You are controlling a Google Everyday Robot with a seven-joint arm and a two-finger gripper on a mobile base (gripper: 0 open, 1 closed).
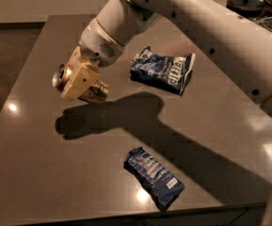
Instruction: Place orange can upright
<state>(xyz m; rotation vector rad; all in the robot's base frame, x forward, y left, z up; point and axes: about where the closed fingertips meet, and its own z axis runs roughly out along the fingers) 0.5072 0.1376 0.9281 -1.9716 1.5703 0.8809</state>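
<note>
The orange can is held on its side in my gripper, lifted above the dark table, left of centre. Its silver end faces left toward the camera. The cream fingers are shut around the can's body, covering most of it. My white arm reaches in from the upper right, and its shadow falls on the table below the can.
A blue crinkled snack bag lies right of the gripper at table centre. A second blue bag lies near the front edge. Dark lidded pots stand at the back right.
</note>
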